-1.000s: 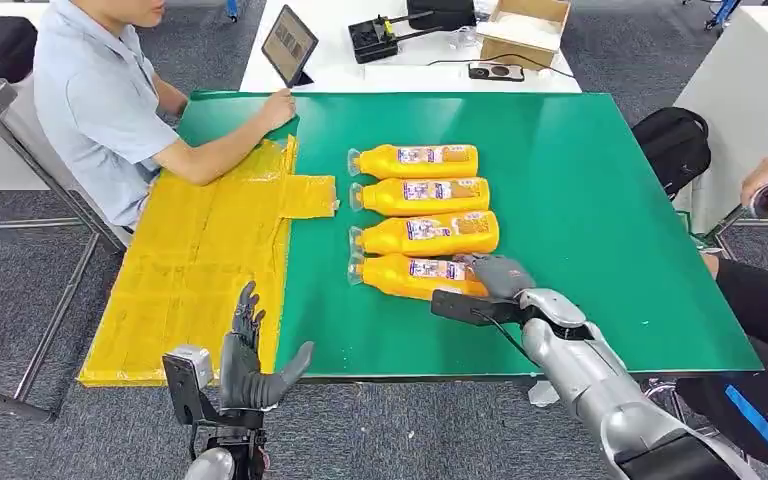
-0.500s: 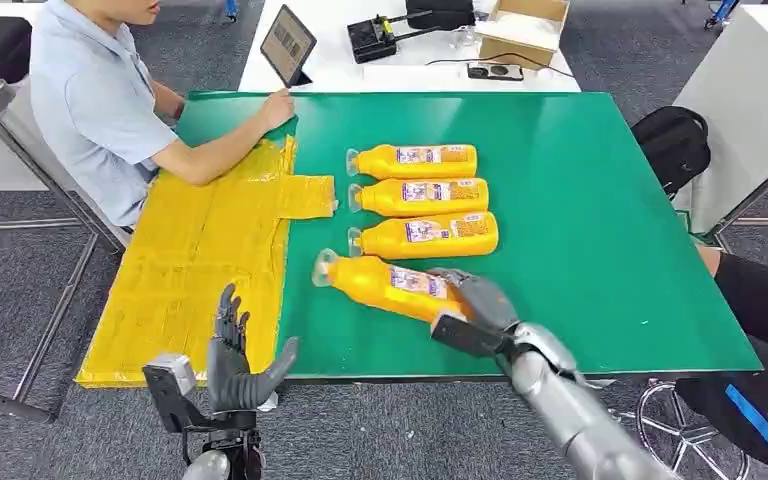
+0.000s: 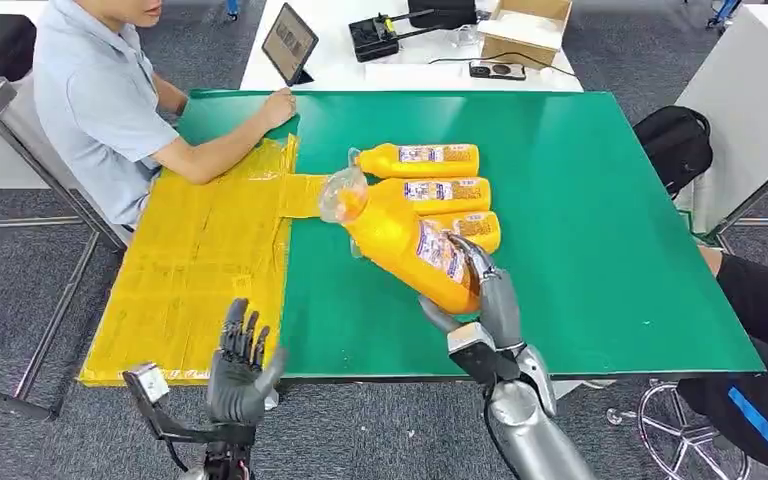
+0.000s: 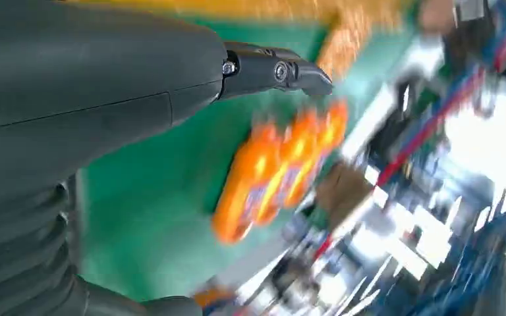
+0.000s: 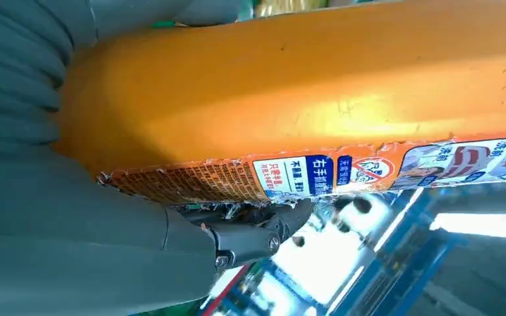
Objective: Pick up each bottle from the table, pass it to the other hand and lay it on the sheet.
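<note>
A green bench (image 3: 580,220) stands on grey carpet, with a yellow sheet (image 3: 200,260) covering its left part and a white table (image 3: 360,55) behind it carrying a tablet (image 3: 288,44) and a cardboard box (image 3: 523,27). A person (image 3: 100,100) in a light blue shirt sits at the left, one hand resting by the sheet's far corner. The right hand (image 3: 485,300) grips the base of an orange bottle (image 3: 405,240), fingers (image 5: 257,237) wrapped around it, holding it lifted off the bench and tilted with its clear cap towards the sheet. Three more bottles (image 3: 430,160) lie side by side on the green, partly hidden behind the lifted one. The left hand (image 3: 240,365) hovers at the near edge of the bench beside the sheet, fingers spread and holding nothing.
</note>
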